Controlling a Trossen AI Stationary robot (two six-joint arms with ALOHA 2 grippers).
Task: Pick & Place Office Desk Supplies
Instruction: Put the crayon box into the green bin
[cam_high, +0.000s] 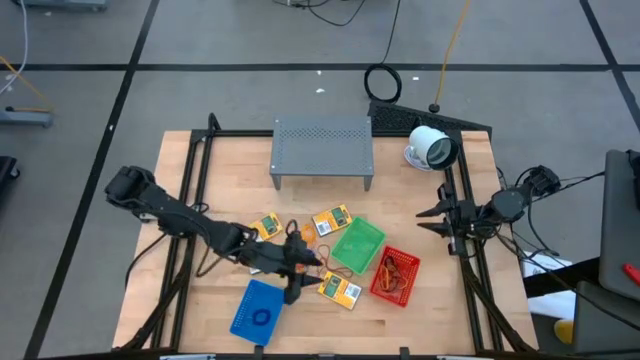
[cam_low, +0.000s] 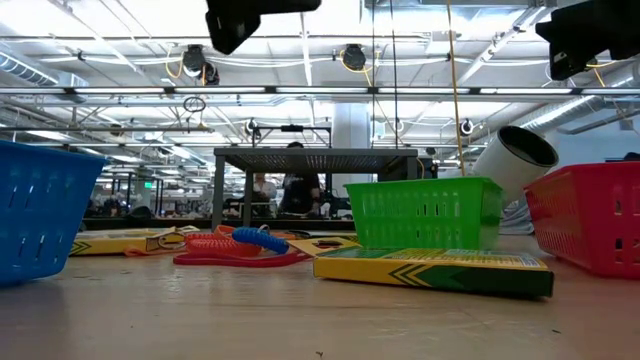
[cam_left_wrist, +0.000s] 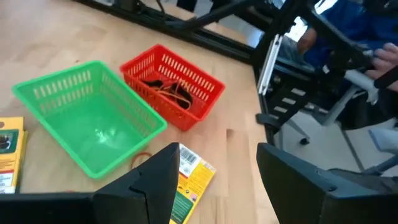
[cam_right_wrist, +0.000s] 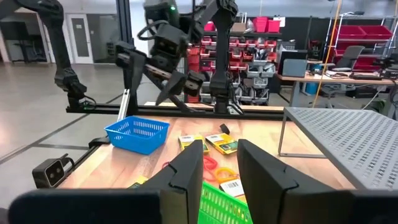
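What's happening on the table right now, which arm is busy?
The left pincer hangs open and empty over the front middle of the table, above the yellow packets and beside the green basket. The red basket already holds some rubber bands; the green one looks empty, and the blue basket holds a ring. The right pincer waits at the right edge, holding nothing.

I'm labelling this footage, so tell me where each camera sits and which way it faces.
High: overhead, straight down; both arms, left end effector open.
Low: tabletop height, level past the green basket; arm parts at top.
Left wrist: down at the red basket; own fingers.
Right wrist: table's right edge, across toward the blue basket; own fingers.
Shared: the green basket, all four.
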